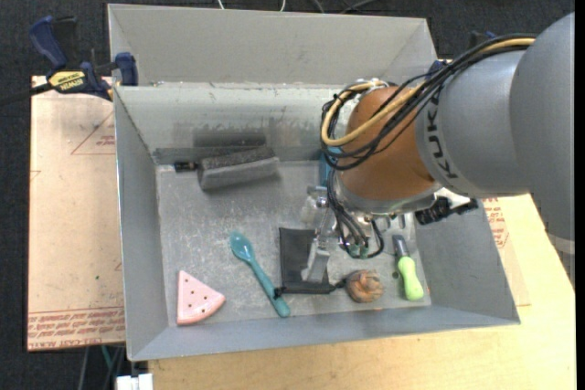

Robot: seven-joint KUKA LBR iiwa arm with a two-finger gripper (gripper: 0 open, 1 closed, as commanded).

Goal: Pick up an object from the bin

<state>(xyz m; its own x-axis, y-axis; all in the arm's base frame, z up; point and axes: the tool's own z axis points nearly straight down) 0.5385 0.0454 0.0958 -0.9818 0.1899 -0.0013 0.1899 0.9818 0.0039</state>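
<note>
You cannot tell whether your gripper (317, 249) is clenched or released; the thin black slab (293, 253) beside it looks light and stiff, so pinch across its edges.

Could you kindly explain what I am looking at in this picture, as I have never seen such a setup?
One camera looks down into a grey metal bin. The big grey shape entering from the right is a robot arm; the orange cover and cables belong to it. Its gripper hangs low above a dark flat piece. Nearby lie a teal spoon, a brown lump and a green-handled tool. A pink wedge lies front left and a grey block at the back. Whether anything is held, I cannot tell.
</note>
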